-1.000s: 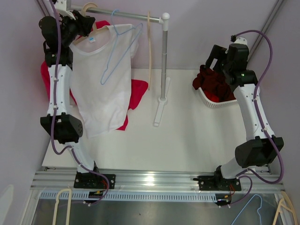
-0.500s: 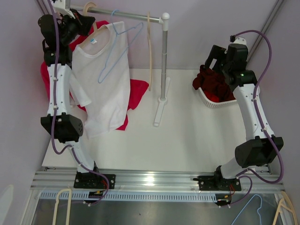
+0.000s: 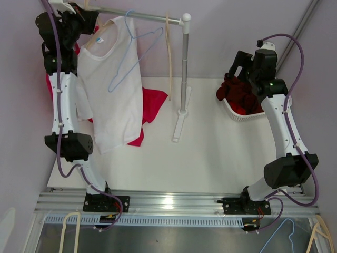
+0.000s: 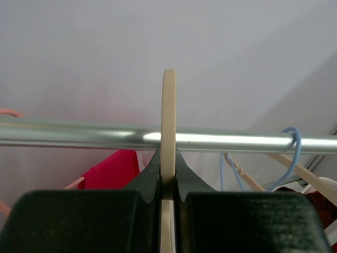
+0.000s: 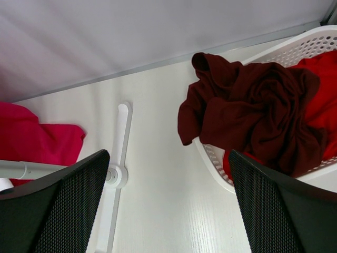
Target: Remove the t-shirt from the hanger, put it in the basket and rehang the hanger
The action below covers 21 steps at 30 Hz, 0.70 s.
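Cream plastic, dead centre in the left wrist view: that's the hook of the hanger (image 4: 168,105), edge-on, and the left gripper (image 4: 168,174) is clamped tight on its neck, black pads pressed flat against both sides. The hook crosses the steel rail (image 4: 79,134) at a right angle and rises above it; whether it has cleared the bar, I cannot tell from here.

From overhead, the white t-shirt (image 3: 113,89) hangs off that hanger at the far left end of the rail, right beside the left arm. Collar up by the rail, hem down over the table (image 3: 210,147), overlapping a red cloth (image 3: 154,100). Its long axis runs top to bottom, the front turned towards the camera. An empty blue hanger (image 3: 138,50) dangles just beside it.

The right gripper (image 5: 166,158) hovers well apart, spread wide and holding nothing, near the white basket (image 5: 213,155) of dark clothes.

I read this as the unhooking step: hanger secured, shirt not yet off. The next move calls for freeing the hook from the rail, then a second hand to draw the fabric down off the hanger's shoulders.
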Each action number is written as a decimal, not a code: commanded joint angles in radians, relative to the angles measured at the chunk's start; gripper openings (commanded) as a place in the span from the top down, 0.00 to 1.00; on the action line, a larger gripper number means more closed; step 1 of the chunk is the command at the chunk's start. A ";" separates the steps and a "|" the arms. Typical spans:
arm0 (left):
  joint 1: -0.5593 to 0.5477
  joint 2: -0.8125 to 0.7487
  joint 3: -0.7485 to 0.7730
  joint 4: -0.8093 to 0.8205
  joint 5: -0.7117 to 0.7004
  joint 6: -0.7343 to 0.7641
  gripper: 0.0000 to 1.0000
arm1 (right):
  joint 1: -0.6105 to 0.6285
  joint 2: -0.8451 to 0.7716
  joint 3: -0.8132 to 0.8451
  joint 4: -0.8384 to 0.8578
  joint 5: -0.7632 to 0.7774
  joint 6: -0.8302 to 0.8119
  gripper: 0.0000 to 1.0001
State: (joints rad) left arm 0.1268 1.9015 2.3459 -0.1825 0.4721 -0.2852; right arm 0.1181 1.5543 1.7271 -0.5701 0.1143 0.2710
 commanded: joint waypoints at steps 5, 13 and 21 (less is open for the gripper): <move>0.000 -0.085 0.084 0.072 -0.061 -0.037 0.99 | 0.015 -0.040 0.000 0.013 -0.011 -0.009 0.01; -0.107 -0.180 0.038 -0.084 -0.355 0.072 0.99 | 0.106 -0.154 -0.100 0.131 -0.070 -0.032 0.01; -0.279 -0.395 -0.218 -0.132 -0.806 0.144 0.99 | 0.383 -0.246 -0.150 0.226 -0.164 -0.072 0.00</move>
State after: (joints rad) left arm -0.1104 1.6096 2.1674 -0.3271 -0.0742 -0.1989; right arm 0.4267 1.3666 1.5963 -0.4435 0.0303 0.2291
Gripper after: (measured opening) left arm 0.049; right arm 0.993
